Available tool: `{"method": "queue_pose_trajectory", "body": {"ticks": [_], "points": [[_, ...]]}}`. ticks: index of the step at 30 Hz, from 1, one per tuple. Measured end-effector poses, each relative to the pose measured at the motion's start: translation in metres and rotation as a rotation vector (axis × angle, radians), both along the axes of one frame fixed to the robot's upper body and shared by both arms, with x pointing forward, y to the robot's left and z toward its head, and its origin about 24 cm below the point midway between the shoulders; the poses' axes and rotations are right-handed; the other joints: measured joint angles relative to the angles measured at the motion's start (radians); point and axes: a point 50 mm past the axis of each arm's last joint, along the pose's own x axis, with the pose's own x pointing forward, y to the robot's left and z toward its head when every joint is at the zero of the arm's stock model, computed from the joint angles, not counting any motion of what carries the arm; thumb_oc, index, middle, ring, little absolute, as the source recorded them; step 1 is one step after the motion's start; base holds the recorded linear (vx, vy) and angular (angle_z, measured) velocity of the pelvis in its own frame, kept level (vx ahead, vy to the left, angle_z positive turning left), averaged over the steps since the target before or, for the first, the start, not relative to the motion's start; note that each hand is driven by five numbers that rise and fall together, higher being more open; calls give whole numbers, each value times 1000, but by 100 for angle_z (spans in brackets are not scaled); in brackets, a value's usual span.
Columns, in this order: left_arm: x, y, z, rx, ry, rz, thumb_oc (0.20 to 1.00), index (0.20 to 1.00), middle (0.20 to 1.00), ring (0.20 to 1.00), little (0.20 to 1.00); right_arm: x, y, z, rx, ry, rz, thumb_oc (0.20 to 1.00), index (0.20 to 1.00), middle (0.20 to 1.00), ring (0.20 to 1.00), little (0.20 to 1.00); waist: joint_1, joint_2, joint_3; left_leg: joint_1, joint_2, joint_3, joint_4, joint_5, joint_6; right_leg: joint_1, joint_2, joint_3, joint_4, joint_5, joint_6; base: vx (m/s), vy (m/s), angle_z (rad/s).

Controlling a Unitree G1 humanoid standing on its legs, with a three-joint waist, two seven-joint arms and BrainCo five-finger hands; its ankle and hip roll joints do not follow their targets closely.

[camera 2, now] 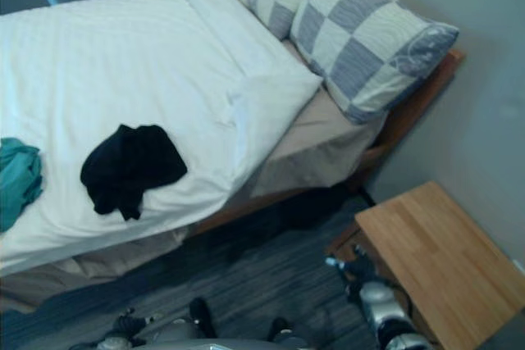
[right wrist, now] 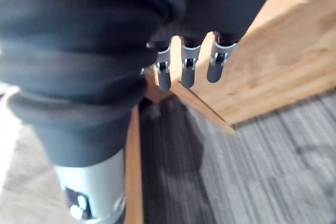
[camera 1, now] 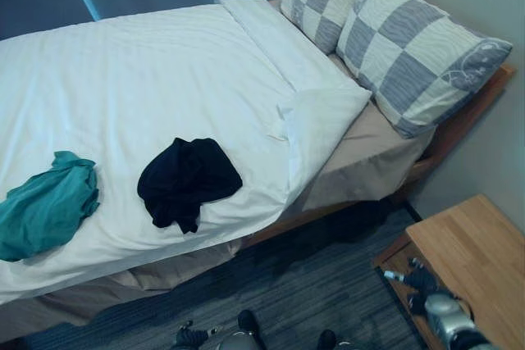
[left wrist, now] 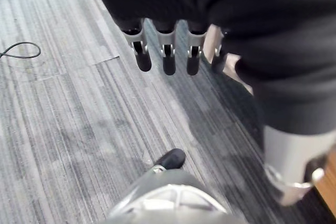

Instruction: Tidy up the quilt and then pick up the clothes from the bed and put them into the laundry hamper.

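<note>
A white quilt [camera 1: 148, 71] covers the bed, its upper corner [camera 1: 324, 112] turned over near the pillows. On its near side lie a crumpled black garment [camera 1: 189, 178] and, further left, a teal garment [camera 1: 45, 206]. My right hand [camera 1: 422, 283] hangs low beside the wooden nightstand, well below the bed; in the right wrist view its fingers [right wrist: 187, 72] are relaxed and hold nothing. My left hand [left wrist: 168, 59] hangs over the carpet with straight, empty fingers.
Two grey-and-white checked pillows [camera 1: 418, 55] lean at the head of the bed. A wooden nightstand [camera 1: 472, 256] stands at the right, close to my right hand. Grey striped carpet [camera 1: 312, 293] runs between me and the bed's wooden frame.
</note>
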Motion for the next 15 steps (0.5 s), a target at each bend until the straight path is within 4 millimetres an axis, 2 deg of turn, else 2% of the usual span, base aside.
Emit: {"method": "queue_pose_trajectory", "body": {"ticks": [1,2,3,4,5,6,7,9,10,11,12,13,14,15], "points": [[-7,4,-1,-1,20,27,1000,1000,1000,1000,1000,19,-9,27,-97,-90,79,1000,1000,1000,1000,1000,7,-34,-4,32,-53,-15,27,-27,54,15,-38,-23,40,-8,64,111,63,12],[-11,3,-2,-4,36,27,1000,1000,1000,1000,1000,26,-12,40,-131,-141,106,1000,1000,1000,1000,1000,-10,-21,-13,69,-66,-11,-3,-25,74,6,-45,-20,121,-20,83,116,60,18],[-14,3,-2,-5,42,18,1000,1000,1000,1000,1000,39,-14,55,-183,-195,128,1000,1000,1000,1000,1000,-19,7,-9,136,-60,-13,-76,-14,114,-53,-54,-4,304,-69,124,63,39,12],[-10,9,0,12,32,21,1000,1000,1000,1000,1000,55,-5,67,-195,-240,157,1000,1000,1000,1000,1000,-26,-2,15,155,-58,-17,-78,-3,119,-140,-97,32,490,-93,134,227,-65,1],[-8,17,3,40,40,-8,1000,1000,1000,1000,1000,65,9,79,-214,-296,230,1000,1000,1000,1000,1000,-37,-17,29,154,-67,-19,-84,-4,124,-238,-143,36,666,-99,153,181,-179,24],[1,28,8,67,5,-16,1000,1000,1000,1000,1000,71,25,92,-233,-368,307,1000,1000,1000,1000,1000,-32,-55,24,152,-83,-52,-94,-4,119,-306,-192,70,652,-104,150,257,-243,48],[8,34,13,85,-17,-24,1000,1000,1000,1000,1000,78,35,108,-262,-437,359,1000,1000,1000,1000,1000,-30,-74,24,151,-99,-64,-98,-9,115,-302,-208,72,518,-100,153,201,-235,67],[15,39,16,97,-40,-29,1000,1000,1000,1000,1000,87,47,133,-327,-535,434,1000,1000,1000,1000,1000,-27,-79,28,152,-109,-102,-104,-13,111,-276,-190,122,290,-92,153,199,-147,66],[18,41,17,98,-46,-32,1000,1000,1000,1000,1000,89,49,151,-397,-589,487,1000,1000,1000,1000,1000,-21,-78,28,148,-122,-140,-108,-21,104,-248,-174,195,139,-79,162,220,-185,107],[22,37,17,81,-52,-44,1000,1000,1000,1000,1000,93,45,169,-491,-635,513,1000,1000,1000,1000,1000,-27,-79,28,146,-140,-178,-110,-33,104,-204,-175,232,6,-30,167,229,-226,109],[15,38,15,83,-28,-40,1000,1000,1000,1000,1000,103,49,175,-532,-645,515,1000,1000,1000,1000,1000,-9,-87,22,161,-146,-192,-113,-45,97,-196,-173,220,2,25,158,289,-277,79],[10,38,14,84,-13,-36,1000,1000,1000,1000,1000,107,50,174,-543,-634,514,1000,1000,1000,1000,1000,-4,-88,20,168,-150,-188,-113,-54,98,-193,-171,217,2,42,158,183,-182,30],[1,39,13,83,0,-34,1000,1000,1000,1000,1000,111,52,176,-579,-626,529,1000,1000,1000,1000,1000,21,-94,13,170,-155,-189,-114,-62,95,-182,-172,213,2,50,159,161,-154,21],[-4,40,12,83,4,-34,1000,1000,1000,1000,1000,115,58,183,-599,-649,548,1000,1000,1000,1000,1000,26,-100,8,168,-157,-193,-113,-63,87,-183,-170,214,2,69,149,101,-105,25]]}}
